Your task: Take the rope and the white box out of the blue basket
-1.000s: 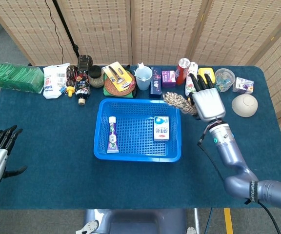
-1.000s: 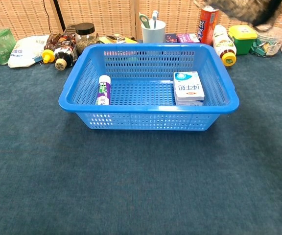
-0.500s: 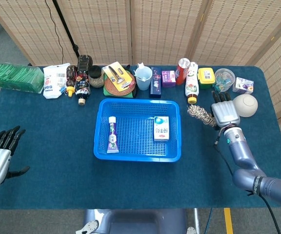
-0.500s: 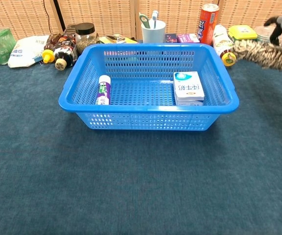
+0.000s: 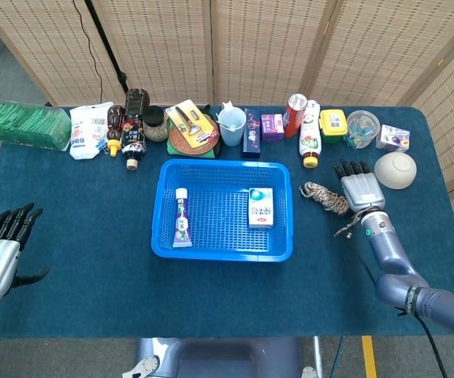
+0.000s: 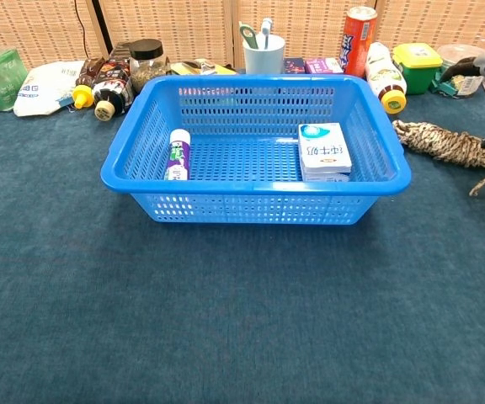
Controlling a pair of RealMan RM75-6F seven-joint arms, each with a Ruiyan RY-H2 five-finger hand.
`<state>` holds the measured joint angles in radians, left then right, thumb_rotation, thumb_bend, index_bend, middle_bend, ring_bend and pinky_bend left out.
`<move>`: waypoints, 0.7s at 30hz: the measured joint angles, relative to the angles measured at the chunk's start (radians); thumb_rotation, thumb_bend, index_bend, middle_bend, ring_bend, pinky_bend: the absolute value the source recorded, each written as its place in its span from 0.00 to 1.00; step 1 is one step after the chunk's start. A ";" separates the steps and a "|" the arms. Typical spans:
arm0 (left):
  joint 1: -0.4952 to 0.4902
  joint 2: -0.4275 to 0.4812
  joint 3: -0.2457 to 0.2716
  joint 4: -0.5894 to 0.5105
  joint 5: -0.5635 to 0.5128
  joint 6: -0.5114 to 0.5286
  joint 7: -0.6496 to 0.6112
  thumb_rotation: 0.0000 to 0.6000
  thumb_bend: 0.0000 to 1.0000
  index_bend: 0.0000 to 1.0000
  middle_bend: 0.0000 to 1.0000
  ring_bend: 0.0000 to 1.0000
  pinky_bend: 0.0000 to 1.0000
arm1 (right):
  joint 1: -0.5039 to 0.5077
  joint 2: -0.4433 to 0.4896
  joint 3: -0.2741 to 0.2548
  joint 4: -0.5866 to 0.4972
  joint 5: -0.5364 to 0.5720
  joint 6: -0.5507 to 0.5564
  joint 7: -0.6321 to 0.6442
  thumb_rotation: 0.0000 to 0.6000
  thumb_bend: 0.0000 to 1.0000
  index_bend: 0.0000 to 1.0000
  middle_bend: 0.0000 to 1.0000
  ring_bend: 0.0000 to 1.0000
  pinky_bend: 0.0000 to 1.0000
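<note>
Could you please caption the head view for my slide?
Rope laid on table beside right hand; white box still inside blue basket.

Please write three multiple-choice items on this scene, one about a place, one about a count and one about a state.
1. Where does the rope lie?
A. in the blue basket
B. on the table, right of the basket
C. on the wicker tray

2. How many things lie inside the blue basket?
A. two
B. three
C. none

3. How is the left hand?
A. holding the white box
B. pressing on the basket
C. holding nothing, fingers apart

Answers:
1 B, the rope rests on the cloth beside the right hand.
2 A, only the white box and a tube lie inside.
3 C, it hangs at the table's near left, away from everything.
</note>
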<state>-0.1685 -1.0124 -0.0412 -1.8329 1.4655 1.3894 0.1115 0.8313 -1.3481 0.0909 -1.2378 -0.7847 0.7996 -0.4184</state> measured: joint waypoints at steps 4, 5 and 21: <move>0.000 0.000 0.002 0.003 0.003 -0.002 -0.007 1.00 0.08 0.00 0.00 0.00 0.00 | -0.009 0.013 0.010 -0.025 -0.019 0.041 0.002 1.00 0.00 0.00 0.00 0.00 0.00; 0.000 0.001 0.002 0.004 0.004 -0.001 -0.008 1.00 0.08 0.00 0.00 0.00 0.00 | -0.012 0.019 0.015 -0.036 -0.025 0.057 0.004 1.00 0.00 0.00 0.00 0.00 0.00; 0.003 0.006 0.013 0.031 0.041 0.008 -0.047 1.00 0.08 0.00 0.00 0.00 0.00 | -0.058 0.223 0.108 -0.509 -0.242 0.303 0.007 1.00 0.00 0.00 0.00 0.00 0.00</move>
<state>-0.1650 -1.0067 -0.0280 -1.8021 1.5069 1.3975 0.0643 0.7730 -1.1252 0.1988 -1.7465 -1.0264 1.1023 -0.4116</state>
